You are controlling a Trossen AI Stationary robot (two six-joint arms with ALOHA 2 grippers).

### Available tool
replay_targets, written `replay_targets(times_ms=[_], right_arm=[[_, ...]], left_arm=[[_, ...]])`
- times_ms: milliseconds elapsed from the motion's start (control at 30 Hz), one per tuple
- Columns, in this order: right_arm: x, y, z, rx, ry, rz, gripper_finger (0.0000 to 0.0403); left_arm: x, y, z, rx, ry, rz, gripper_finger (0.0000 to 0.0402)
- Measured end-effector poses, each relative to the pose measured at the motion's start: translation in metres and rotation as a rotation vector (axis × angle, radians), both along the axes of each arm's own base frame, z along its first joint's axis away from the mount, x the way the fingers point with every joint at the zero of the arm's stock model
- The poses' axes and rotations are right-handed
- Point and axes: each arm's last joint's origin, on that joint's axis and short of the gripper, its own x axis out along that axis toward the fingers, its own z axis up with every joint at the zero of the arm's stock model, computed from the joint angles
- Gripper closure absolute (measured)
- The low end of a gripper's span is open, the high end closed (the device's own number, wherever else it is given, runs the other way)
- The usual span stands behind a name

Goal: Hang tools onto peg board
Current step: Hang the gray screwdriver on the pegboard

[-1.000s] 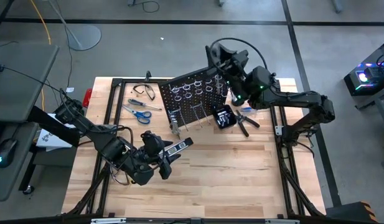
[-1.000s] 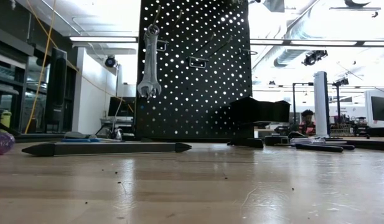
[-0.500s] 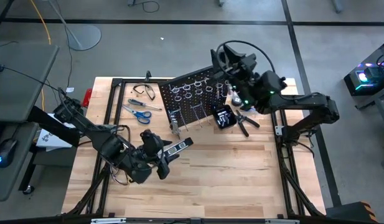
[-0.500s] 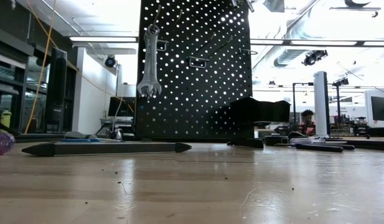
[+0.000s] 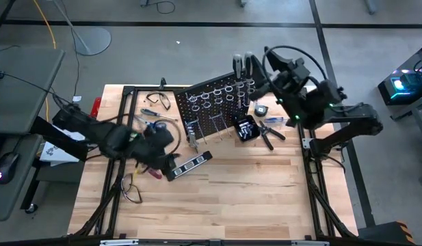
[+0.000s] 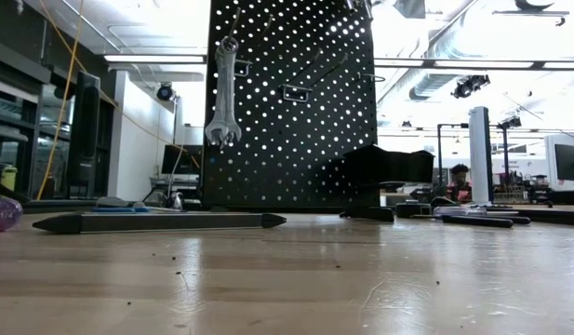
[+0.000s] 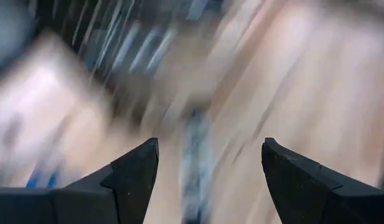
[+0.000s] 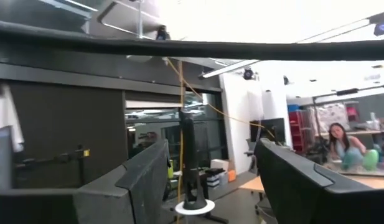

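The black peg board stands upright at the table's far middle. A silver wrench hangs from one of its hooks. Blue-handled scissors and a blue screwdriver lie left of the board, and dark pliers lie to its right. A long dark tool lies flat in front of the board. My left gripper hovers open beside the scissors, holding nothing. My right gripper is open, raised off the board's far right corner and tipped up toward the room.
Clear safety glasses lie at the far left, and a small black box sits at the board's right foot. Bare wood fills the near half of the table. A person sits in the room beyond.
My left gripper has swung quickly from beside the long dark tool toward the table's far left, up to the scissors, turning as it went. My right gripper has drawn away from the peg board toward the table's right edge and risen.
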Motion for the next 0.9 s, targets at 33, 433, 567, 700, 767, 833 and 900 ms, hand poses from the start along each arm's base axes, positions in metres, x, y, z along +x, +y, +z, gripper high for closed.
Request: replay_targets(times_ms=[33, 433, 567, 700, 767, 833, 900], right_arm=[[-0.003, 0.003, 0.001, -0.006, 0.007, 0.000, 0.0171], [-0.012, 0.024, 0.002, -0.003, 0.095, -0.012, 0.0171], [-0.013, 0.027, 0.002, 0.015, 0.103, -0.019, 0.0171], [-0.013, 0.028, 0.001, 0.023, 0.111, -0.028, 0.0171], [-0.013, 0.028, 0.001, 0.027, 0.115, -0.031, 0.0171], [-0.013, 0.029, 0.001, 0.040, 0.118, -0.043, 0.0171], [-0.013, 0.028, 0.000, 0.044, 0.128, -0.059, 0.0171]], left_arm=[[-0.003, 0.009, -0.008, -0.037, 0.114, 0.045, 0.0140], [-0.017, 0.105, -0.109, -0.163, 0.628, 0.146, 0.0140], [-0.025, 0.140, -0.127, -0.195, 0.658, 0.175, 0.0140], [-0.033, 0.163, -0.128, -0.188, 0.693, 0.131, 0.0140], [-0.035, 0.168, -0.128, -0.179, 0.710, 0.097, 0.0140], [-0.036, 0.170, -0.128, -0.178, 0.717, 0.063, 0.0140], [-0.036, 0.168, -0.128, -0.183, 0.720, 0.022, 0.0140]])
